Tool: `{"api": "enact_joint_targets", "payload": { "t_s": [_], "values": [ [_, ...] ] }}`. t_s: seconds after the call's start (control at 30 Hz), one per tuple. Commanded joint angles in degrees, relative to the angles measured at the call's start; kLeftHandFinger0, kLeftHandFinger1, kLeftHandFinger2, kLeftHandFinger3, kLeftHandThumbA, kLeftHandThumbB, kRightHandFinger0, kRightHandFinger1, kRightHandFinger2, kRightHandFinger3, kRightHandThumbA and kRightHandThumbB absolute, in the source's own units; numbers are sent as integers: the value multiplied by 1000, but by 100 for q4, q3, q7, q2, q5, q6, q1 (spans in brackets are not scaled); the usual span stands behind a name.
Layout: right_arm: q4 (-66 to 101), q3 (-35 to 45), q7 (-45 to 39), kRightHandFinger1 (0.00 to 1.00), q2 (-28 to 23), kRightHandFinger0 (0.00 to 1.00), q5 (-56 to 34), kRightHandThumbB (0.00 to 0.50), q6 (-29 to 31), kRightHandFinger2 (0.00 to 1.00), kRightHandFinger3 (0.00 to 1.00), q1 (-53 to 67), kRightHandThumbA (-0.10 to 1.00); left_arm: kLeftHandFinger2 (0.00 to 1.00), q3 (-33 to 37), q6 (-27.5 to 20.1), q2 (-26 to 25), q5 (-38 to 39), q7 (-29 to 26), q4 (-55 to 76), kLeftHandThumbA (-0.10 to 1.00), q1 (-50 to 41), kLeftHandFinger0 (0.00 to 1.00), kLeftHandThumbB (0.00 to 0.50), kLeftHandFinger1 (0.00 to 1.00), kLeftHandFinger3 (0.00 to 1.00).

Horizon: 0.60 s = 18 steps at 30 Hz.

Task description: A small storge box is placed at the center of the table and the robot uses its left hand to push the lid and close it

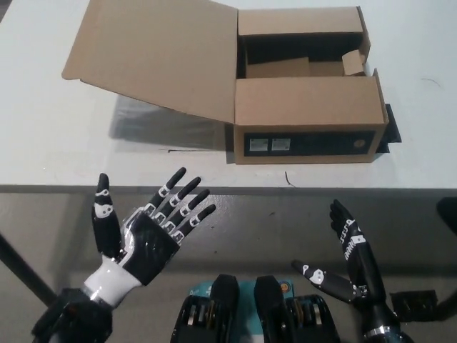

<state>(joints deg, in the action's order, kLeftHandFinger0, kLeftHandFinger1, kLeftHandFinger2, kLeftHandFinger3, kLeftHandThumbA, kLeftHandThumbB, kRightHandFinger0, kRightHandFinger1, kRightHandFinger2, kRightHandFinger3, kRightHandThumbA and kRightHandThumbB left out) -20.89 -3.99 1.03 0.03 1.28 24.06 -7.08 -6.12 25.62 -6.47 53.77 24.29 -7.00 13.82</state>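
A brown cardboard storage box (308, 114) sits on the white table (43, 143), its top open. Its big lid flap (161, 57) hangs off the box's left side, raised off the table and casting a shadow beneath. My left hand (146, 239) is open, palm up and fingers spread, hovering in front of the table's near edge, well below the lid and touching nothing. My right hand (346, 261) is open too, resting low at the bottom right, away from the table.
A black object (390, 128) pokes out behind the box's right end. A small dark mark (287, 179) lies on the table in front of the box. The table's near edge (285, 189) runs across the middle of the view.
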Motion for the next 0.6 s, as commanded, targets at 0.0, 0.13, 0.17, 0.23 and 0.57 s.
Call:
{"api": "enact_joint_targets", "payload": {
  "t_s": [0.0,0.13,0.17,0.23,0.57],
  "values": [
    [45,51,38,1000,41,1000,-35,391,287,1000,1000,-94,1000,1000,-96,-157,-89,-173,294,-431,1000,445,1000,390,1000,1000],
    [49,82,37,1000,31,1000,-49,387,287,1000,1000,-135,1000,1000,-254,-271,-78,-320,229,-988,1000,816,1000,391,1000,1000],
    [44,81,34,1000,30,1000,-47,387,287,1000,1000,-138,1000,1000,-306,-280,-84,-323,220,-1127,1000,885,1000,394,1000,1000],
    [63,82,39,1000,32,1000,-41,388,287,1000,1000,-137,1000,1000,-423,-298,-61,-300,203,-1328,1000,995,1000,398,1000,1000],
    [34,77,39,1000,29,1000,-36,388,287,1000,1000,-143,1000,1000,-930,-414,-72,-389,219,-2148,1000,1575,1000,397,1000,1000]
  ]
}}
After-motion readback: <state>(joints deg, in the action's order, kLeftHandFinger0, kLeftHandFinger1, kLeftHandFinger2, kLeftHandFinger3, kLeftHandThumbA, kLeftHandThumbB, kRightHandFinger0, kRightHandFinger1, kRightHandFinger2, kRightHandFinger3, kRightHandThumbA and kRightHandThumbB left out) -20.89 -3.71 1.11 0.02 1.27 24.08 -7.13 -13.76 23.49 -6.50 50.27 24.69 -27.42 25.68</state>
